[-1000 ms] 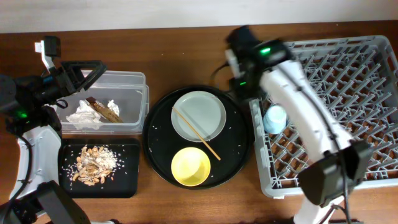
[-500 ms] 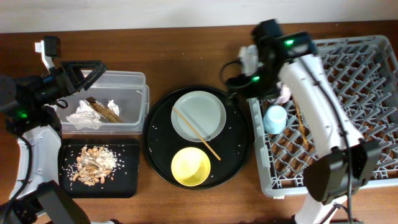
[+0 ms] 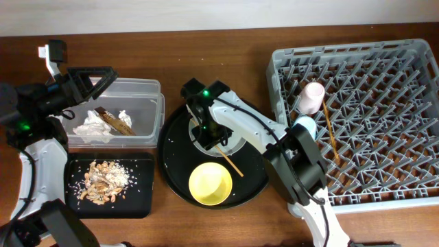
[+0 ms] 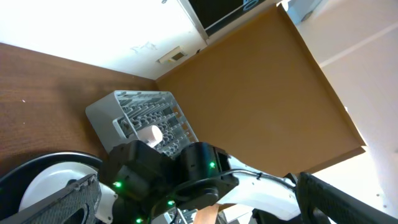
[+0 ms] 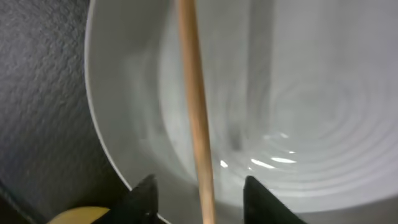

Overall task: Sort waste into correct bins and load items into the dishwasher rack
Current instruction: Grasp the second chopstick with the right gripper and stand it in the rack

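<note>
Brown wooden table (image 3: pixel 206 62), large round black tray (image 3: pixel 173 165), perhaps a cardboard panel (image 4: pixel 261 93)

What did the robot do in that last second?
The right gripper swung left from the dishwasher rack to the plate and now straddles the chopstick there, jaws open. It left the pink cup in the rack. The left gripper and yellow bowl stayed put.

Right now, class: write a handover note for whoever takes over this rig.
Left claw open, over the tub's corner.
Right claw open, straddling the chopstick on the plate, not gripping.
Done: napkin and wrapper in tub; scraps on black tray; pink cup, blue cup and second chopstick in rack.
To do: rack that chopstick, plate and bowl, all on the round tray.
</note>
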